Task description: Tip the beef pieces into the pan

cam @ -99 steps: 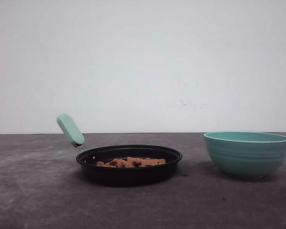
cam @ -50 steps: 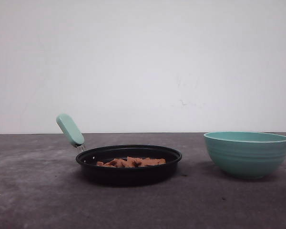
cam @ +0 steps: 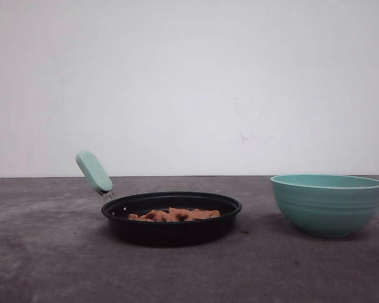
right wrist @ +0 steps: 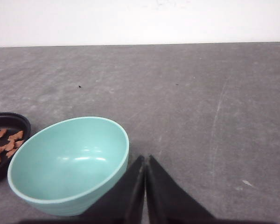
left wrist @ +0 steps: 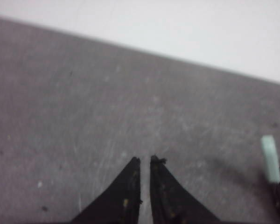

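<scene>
a bare test bench: scuffed grey table (cam: 50,265) against a plain white wall (cam: 189,82).

Left gripper (left wrist: 145,161) nearly closed, empty; right gripper (right wrist: 145,158) closed, empty

Two obstacles stand on the table (cam: 44,265): the pan (cam: 170,218), its mint-green handle (cam: 93,172) angled up to the left, and the teal bowl (cam: 327,203) to its right. A bare gap separates pan and bowl. Table left of the handle and in front of both is open.
</scene>
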{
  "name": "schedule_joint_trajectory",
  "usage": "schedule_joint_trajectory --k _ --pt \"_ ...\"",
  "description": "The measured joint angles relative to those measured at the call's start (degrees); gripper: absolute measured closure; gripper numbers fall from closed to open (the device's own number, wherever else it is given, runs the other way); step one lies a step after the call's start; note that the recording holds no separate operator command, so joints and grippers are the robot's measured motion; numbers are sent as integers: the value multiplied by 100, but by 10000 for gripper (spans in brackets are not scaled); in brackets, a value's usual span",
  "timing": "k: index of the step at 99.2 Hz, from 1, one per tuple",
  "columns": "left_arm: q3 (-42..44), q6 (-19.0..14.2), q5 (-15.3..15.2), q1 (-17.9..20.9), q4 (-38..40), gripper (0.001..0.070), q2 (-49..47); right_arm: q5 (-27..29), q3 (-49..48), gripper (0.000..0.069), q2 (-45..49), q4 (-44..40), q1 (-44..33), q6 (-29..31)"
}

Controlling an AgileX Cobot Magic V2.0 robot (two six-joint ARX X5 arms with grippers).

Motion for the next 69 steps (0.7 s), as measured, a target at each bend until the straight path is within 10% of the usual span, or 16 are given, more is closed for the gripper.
schedule_joint_trajectory --k 69 --pt "-254 367 168 -2 -223 698 -11 0 0 689 0 7 0 2"
